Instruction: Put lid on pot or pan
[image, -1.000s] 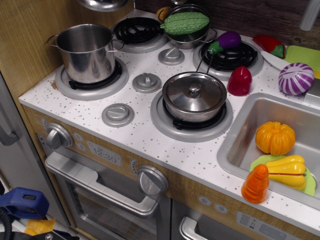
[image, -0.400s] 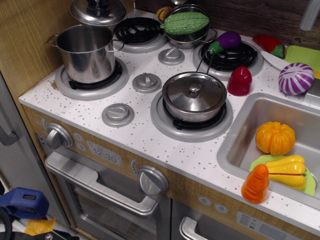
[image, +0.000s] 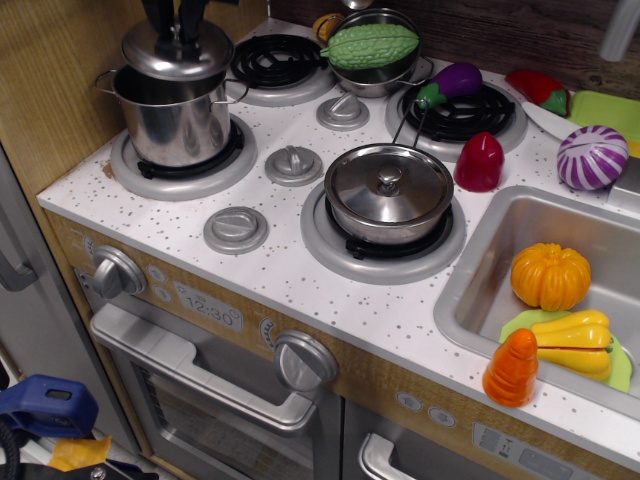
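Observation:
The tall shiny steel pot (image: 180, 125) with two loop side handles stands on the front left burner. The round steel lid (image: 178, 55) hangs just above the pot's rim, slightly toward its back. My gripper (image: 173, 20) comes down from the top edge, its dark fingers (image: 160, 14) shut on the lid's top. The lid hides the gripper's tips and most of the pot's opening.
A shallow pan with a knobbed lid (image: 389, 192) sits on the front right burner. A steel bowl with a green gourd (image: 371, 47), a purple eggplant (image: 452, 81) and a red pepper (image: 480, 161) lie behind. The sink (image: 480, 260) at right holds toy vegetables.
The lid has come down from the top edge of the view to just above the pot's rim, and my gripper's fingers have come into view with it.

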